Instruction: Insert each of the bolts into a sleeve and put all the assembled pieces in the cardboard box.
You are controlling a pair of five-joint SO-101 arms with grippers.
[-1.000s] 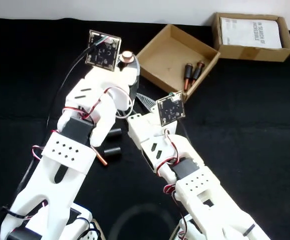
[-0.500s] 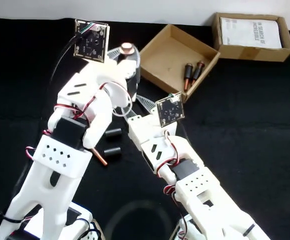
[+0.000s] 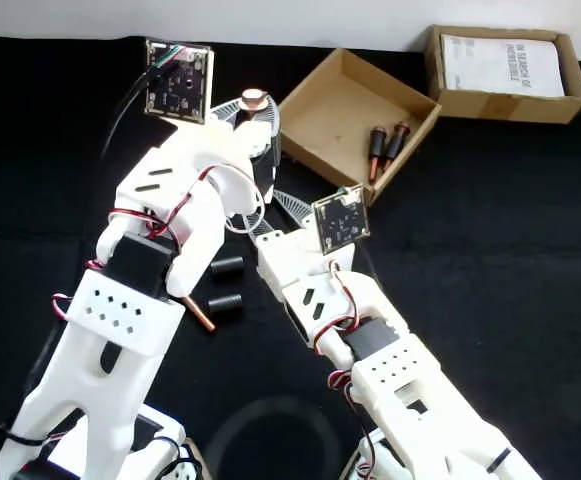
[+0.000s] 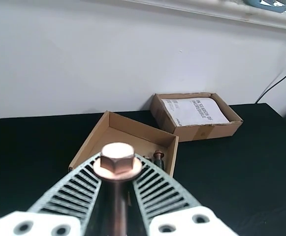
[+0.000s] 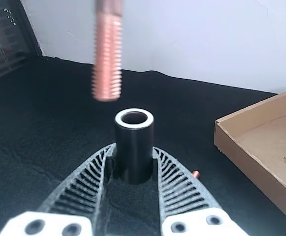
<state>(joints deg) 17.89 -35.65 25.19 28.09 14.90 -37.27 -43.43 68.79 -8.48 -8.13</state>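
The left end effector (image 4: pixel 114 172) is clenched on a copper-coloured hex-head bolt (image 4: pixel 114 160). Its ribbed grey fingers (image 4: pixel 79 189) press on either side of the shank just under the head, and the bolt stands upright with the head on top. The right end effector (image 5: pixel 134 153) is grasping a black cylindrical sleeve (image 5: pixel 134 147) by its lower half. The sleeve is upright with its open bore facing up.

In the right wrist view, the bolt's threaded end hangs above the sleeve's mouth. It is apart from the rim and a little to one side of the bore, so it has not gone in.

In the high view the two end effectors meet over the middle of the black-covered bench (image 3: pixel 510 300), toward its far edge. Just beyond them lies the open cardboard box (image 3: pixel 325 115), set at an angle. Two assembled pieces (image 3: pixel 387 145) lie side by side against its wall nearest the bench's right edge.

Nearer the front edge, partly under the left arm, two loose black sleeves (image 3: pixel 227 267) lie on their sides, one in front of the other. A loose copper bolt (image 3: pixel 202 315) lies just beside the nearer one.

A second cardboard box (image 3: pixel 570 105) holding a printed sheet (image 3: pixel 500 62) sits at the bench's far right corner, against the white wall (image 4: pixel 83 59).
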